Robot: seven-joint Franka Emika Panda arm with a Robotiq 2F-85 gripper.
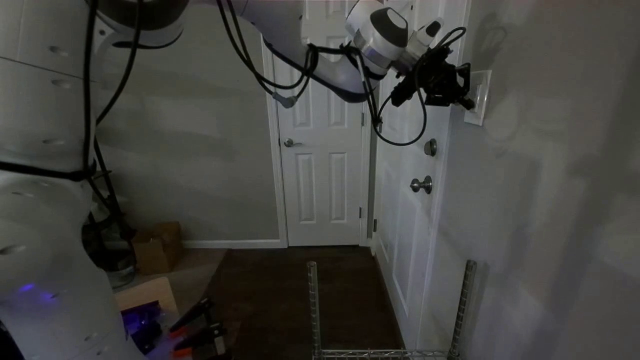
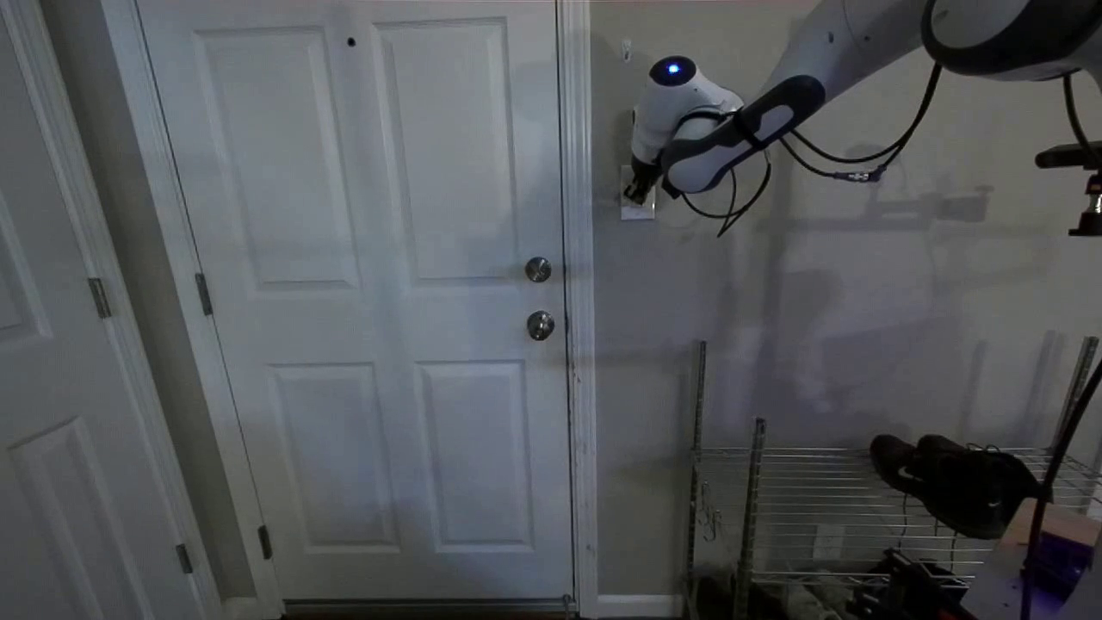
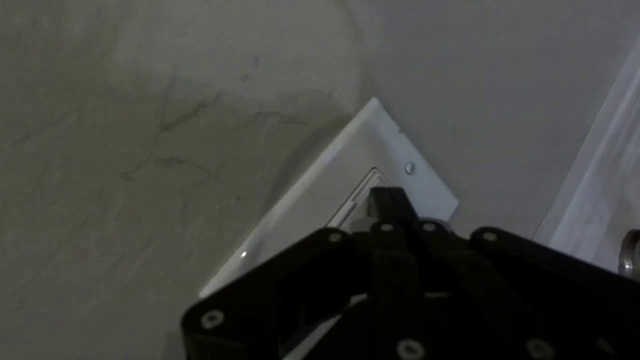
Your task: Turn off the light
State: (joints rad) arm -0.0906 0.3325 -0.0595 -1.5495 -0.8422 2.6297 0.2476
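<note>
The light switch was a white rectangular plate fixed to the grey wall, just beside the frame of the white door. In both exterior views it stood upright, higher than the round metal doorknob. In the wrist view it lay diagonally, its bevelled edges paler than the face, with a soft shadow along one long side. A small screw head was set near one short edge, and a bright glint marked the long border. Within the plate, a narrow rectangular surround enclosed the central part, which was largely hidden behind the gripper; its position, pressed in or out, could not be told. The gripper's fingers were pressed together, their tips over the central part in the wrist view; whether they touched it could not be determined.
</note>
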